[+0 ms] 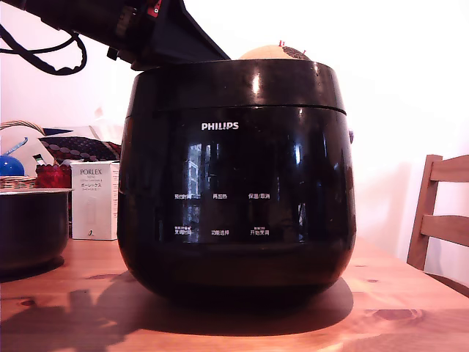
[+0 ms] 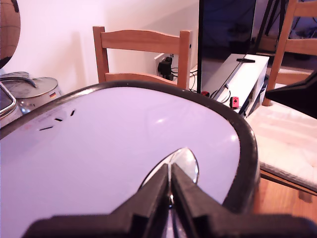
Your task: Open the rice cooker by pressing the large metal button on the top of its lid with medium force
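In the wrist view, the gripper (image 2: 170, 184) is seen with its two black fingers (image 2: 151, 196) pressed together, nothing held between them. Their tips are set down on the metal button (image 2: 188, 161), a shiny oval piece let into the lid (image 2: 114, 148). The lid is seen there as a broad, pale, glare-washed surface edged by a dark rim, with a few small slots near its far side. In the exterior view, only the black arm (image 1: 146, 29) is shown, reaching in from the upper left over the top of the rice cooker (image 1: 238, 183); the fingers themselves are hidden behind the lid's edge. The lid is seen closed, its seam running level around the glossy black body. The cooker is placed on the wooden table (image 1: 410, 293), near its middle. To the exterior view's left, a dark pot (image 1: 33, 227) and a white box (image 1: 94, 199) are found, the box just beside the cooker. A wooden chair (image 1: 440, 220) is seen at the exterior view's right.
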### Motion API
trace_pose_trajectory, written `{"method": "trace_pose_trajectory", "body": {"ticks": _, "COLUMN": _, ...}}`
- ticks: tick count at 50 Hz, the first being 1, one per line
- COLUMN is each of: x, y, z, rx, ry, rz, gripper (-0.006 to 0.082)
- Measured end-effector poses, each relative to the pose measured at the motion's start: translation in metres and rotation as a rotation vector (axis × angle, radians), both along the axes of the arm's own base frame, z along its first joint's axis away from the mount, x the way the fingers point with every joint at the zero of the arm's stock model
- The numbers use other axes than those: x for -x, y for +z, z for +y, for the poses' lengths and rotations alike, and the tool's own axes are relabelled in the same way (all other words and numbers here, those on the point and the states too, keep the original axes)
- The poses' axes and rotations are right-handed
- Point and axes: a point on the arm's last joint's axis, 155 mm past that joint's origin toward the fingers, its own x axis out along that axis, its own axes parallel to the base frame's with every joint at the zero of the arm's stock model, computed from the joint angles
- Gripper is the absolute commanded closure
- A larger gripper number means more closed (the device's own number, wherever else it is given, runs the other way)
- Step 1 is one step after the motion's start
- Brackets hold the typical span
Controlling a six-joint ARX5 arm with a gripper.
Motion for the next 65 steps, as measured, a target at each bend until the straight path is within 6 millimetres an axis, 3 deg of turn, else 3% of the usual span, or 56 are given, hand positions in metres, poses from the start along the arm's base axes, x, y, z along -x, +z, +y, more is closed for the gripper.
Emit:
{"method": "trace_pose_trajectory", "body": {"ticks": 20, "x": -0.008, "y": -0.004, "z": -0.008, "rx": -0.008, "ry": -0.007, "rz": 0.011, "gripper": 0.0786}}
{"method": "trace_pose_trajectory", "body": {"ticks": 65, "x": -0.003, "y": -0.016, "z": -0.004, "rx": -0.032, "ry": -0.012, "rz": 0.011, "gripper": 0.0787}}
